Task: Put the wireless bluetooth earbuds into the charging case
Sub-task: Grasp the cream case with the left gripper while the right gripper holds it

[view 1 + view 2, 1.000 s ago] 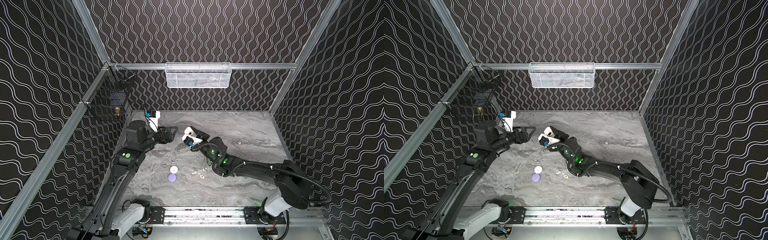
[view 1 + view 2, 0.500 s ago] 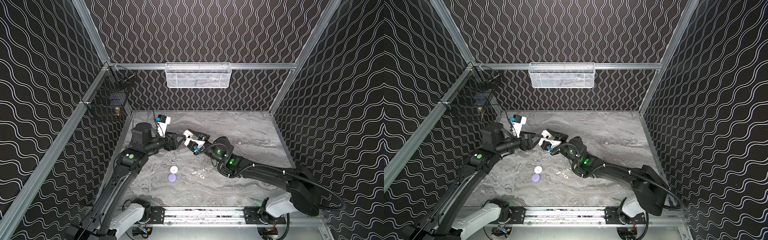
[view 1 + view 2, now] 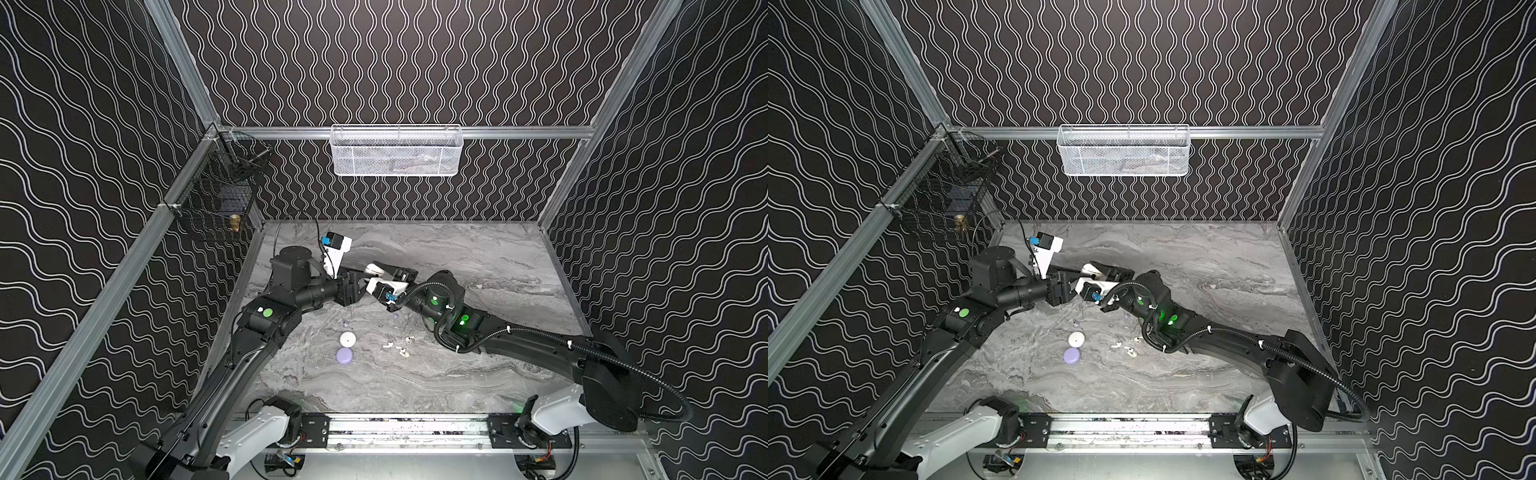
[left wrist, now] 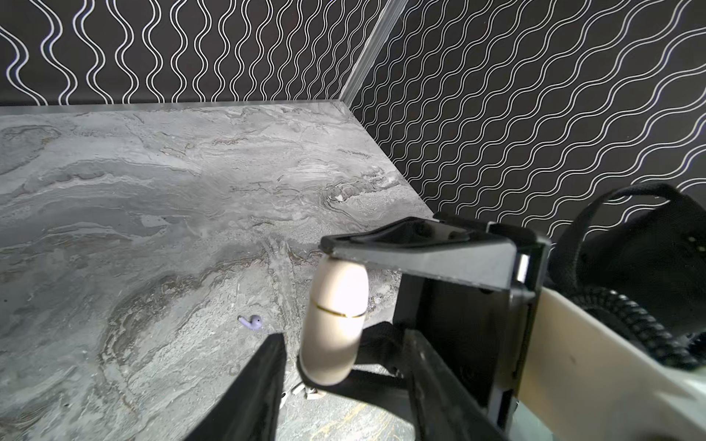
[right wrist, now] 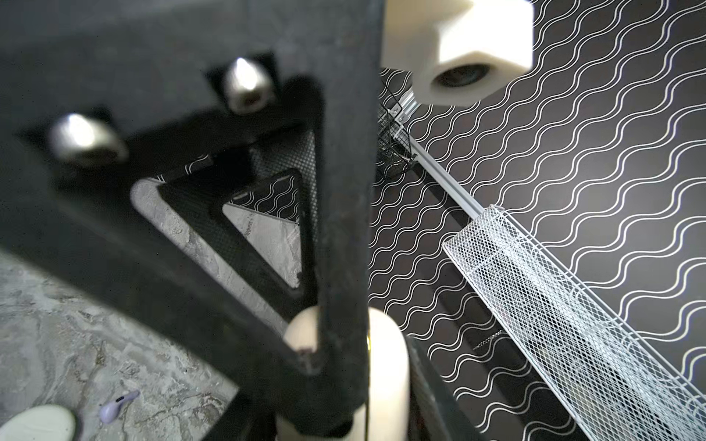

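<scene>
Front: round lavender case just beside round white case, small white earbuds loose nearby on grey marble table | Mid: pale lavender earbud lying flat | Above: cream capsule-shaped charging case, lid closed, pinched in right gripper; left gripper narrowly parted astride it, gap on one side | Far: white mesh basket on wall

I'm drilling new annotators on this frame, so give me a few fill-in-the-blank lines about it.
1. The right gripper holds the cream case, its lid ___.
2. Next to the white round case lies a round case coloured ___.
3. The white earbuds lie loose on the ___.
Missing: closed; lavender; table.
</scene>
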`<state>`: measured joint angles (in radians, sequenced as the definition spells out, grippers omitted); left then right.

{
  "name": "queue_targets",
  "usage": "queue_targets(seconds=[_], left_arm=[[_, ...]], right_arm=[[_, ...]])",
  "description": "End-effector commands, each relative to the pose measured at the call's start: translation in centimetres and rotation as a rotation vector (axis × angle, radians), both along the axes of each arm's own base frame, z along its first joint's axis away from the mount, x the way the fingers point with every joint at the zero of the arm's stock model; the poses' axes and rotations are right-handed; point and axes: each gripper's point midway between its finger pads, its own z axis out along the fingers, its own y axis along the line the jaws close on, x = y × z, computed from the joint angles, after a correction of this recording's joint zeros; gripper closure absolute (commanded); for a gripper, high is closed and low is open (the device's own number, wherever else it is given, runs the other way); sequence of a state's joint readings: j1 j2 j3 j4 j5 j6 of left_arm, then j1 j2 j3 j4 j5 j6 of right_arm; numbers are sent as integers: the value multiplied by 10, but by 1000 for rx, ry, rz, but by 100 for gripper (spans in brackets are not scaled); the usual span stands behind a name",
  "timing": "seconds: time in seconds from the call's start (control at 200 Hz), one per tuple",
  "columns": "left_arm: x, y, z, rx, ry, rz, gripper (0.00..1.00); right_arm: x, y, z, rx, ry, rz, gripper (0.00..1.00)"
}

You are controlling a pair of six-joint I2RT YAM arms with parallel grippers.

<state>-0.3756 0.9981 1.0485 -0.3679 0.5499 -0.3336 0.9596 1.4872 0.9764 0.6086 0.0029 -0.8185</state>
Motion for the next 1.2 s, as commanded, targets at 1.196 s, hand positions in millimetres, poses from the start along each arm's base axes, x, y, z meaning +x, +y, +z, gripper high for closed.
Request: queue_targets(seconds=[1.196], left_arm=[[2, -16, -3, -8, 8, -53, 66]], right_arm=[[-8, 8, 32, 89, -47, 50, 84]])
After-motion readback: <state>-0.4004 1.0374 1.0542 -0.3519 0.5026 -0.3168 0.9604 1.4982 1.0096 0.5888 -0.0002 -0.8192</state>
